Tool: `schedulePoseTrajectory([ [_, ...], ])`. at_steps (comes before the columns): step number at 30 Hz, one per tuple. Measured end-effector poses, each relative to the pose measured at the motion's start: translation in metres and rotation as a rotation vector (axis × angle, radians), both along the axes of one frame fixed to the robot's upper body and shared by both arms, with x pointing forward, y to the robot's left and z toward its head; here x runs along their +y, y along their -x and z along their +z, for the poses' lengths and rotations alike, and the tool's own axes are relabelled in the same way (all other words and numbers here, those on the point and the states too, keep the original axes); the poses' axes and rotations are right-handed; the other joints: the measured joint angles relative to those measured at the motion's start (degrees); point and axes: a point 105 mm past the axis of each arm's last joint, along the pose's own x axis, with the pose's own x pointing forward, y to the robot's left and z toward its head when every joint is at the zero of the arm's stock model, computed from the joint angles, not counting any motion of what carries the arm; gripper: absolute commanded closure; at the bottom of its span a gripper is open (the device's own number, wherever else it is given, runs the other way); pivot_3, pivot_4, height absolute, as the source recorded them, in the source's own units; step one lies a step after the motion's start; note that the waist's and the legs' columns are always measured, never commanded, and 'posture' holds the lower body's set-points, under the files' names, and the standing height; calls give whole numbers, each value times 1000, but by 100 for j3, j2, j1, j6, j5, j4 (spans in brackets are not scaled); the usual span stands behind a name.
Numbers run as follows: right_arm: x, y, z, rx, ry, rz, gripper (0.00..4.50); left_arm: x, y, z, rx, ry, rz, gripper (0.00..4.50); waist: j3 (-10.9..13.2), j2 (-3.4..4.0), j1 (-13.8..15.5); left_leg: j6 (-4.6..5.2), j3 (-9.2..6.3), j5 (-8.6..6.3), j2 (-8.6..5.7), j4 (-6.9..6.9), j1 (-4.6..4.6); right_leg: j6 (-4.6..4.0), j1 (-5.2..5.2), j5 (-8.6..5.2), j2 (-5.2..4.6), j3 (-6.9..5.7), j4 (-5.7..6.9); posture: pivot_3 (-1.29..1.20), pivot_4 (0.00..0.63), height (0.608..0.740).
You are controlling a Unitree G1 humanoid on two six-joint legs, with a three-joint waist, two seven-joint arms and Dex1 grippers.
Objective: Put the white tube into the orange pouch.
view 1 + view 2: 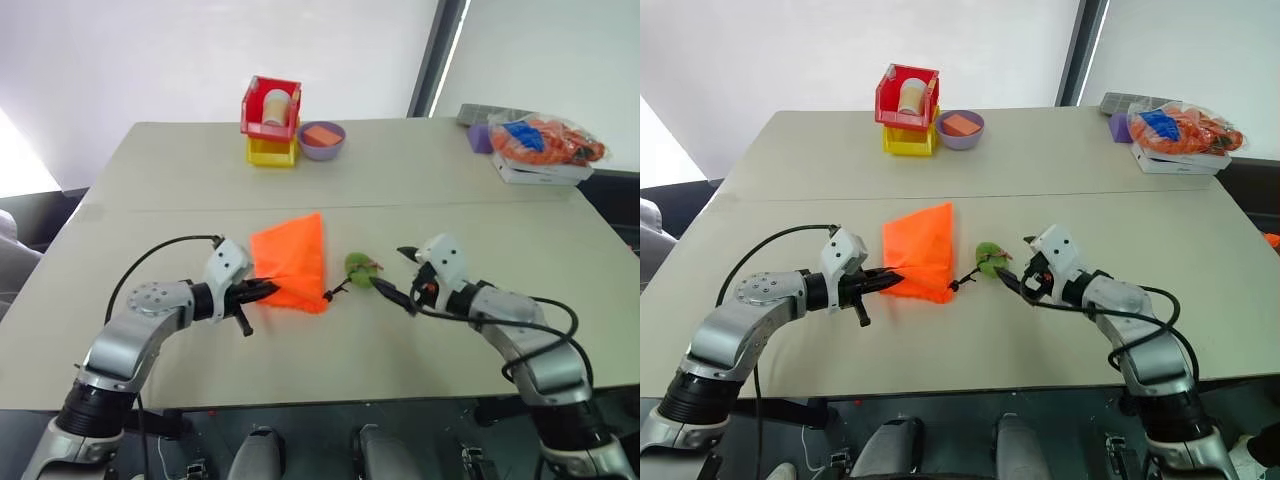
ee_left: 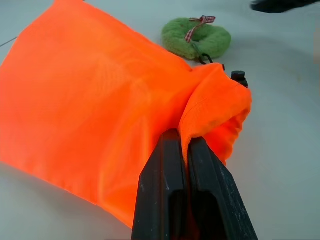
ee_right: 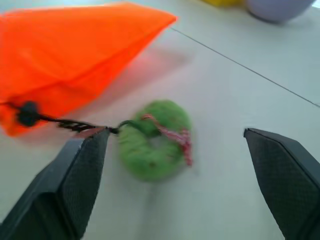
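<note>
The orange pouch (image 1: 292,262) is partly lifted off the middle of the table, its gathered mouth toward the near right. My left gripper (image 1: 268,290) is shut on a fold of fabric at that mouth; the left wrist view shows the cloth pinched between the fingers (image 2: 170,165). A thin black cord (image 3: 65,122) runs from the mouth to a green fuzzy ring tag (image 1: 361,266). My right gripper (image 1: 400,275) stands open just right of the tag, holding nothing. The white tube is out of view.
At the back stand a red bin (image 1: 271,108) holding a cream roll, stacked on a yellow bin (image 1: 271,152), and a purple bowl (image 1: 321,140) with an orange block. A crinkly clear bag (image 1: 545,138) sits on a white box at the back right.
</note>
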Motion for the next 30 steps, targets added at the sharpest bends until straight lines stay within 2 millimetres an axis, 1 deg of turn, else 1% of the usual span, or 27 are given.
schedulePoseTrajectory([
  [2,2,0,-3,4,9,16,0,-2,1,-2,8,2,-11,3943,0,0,-2,0,0,0,1,-5,-5,3,-4,-1,2,0,0,0,150,740],
  [3,5,0,-5,4,18,34,0,-2,1,-3,15,8,-18,3742,0,0,-4,1,-1,0,1,-7,-6,4,-5,-1,3,0,0,0,150,740],
  [6,15,-1,-8,-10,58,95,0,-4,3,-2,23,31,-31,2316,0,1,-23,1,-1,0,1,-7,-3,5,-5,-2,4,0,3,0,150,740],
  [8,19,-2,-12,-19,90,120,0,-4,2,1,20,57,-23,2316,0,0,-21,1,-1,0,1,-5,0,5,-4,-1,5,0,6,0,150,740],
  [13,23,-7,-29,-9,174,141,0,8,-2,15,19,148,26,2316,0,0,-21,1,-1,0,1,1,3,4,-1,-1,4,0,8,0,150,740],
  [15,25,-9,-33,-9,191,147,543,13,-3,20,22,180,43,2255,0,0,-21,1,-1,0,1,1,3,4,0,-1,5,0,8,0,150,740],
  [16,25,-9,-35,-5,199,146,903,14,-3,22,19,187,52,2255,0,0,-21,1,-1,0,1,0,3,4,0,-1,4,0,8,0,150,740],
  [18,24,-10,-41,0,225,139,1881,18,-5,23,15,189,72,2255,0,0,-18,1,-1,0,1,0,3,4,0,-1,5,0,8,0,150,740],
  [23,21,-13,-38,-30,246,124,4469,20,-6,24,10,193,91,2255,0,0,-14,1,-1,1,1,0,4,4,3,0,5,0,8,0,150,740],
  [26,17,-13,-38,-35,240,103,4469,19,-8,24,6,209,104,2255,0,0,-5,1,-2,1,1,0,6,4,6,0,5,0,8,0,150,740],
  [28,8,-10,-34,-45,234,69,4469,17,-10,26,0,226,114,2255,0,0,14,1,-2,1,0,1,4,5,8,-1,4,0,7,0,150,740],
  [30,-4,-6,-24,-58,191,24,4469,13,-12,28,-4,249,111,2255,0,0,14,0,-2,1,0,2,3,5,8,-1,4,0,5,0,150,740],
])
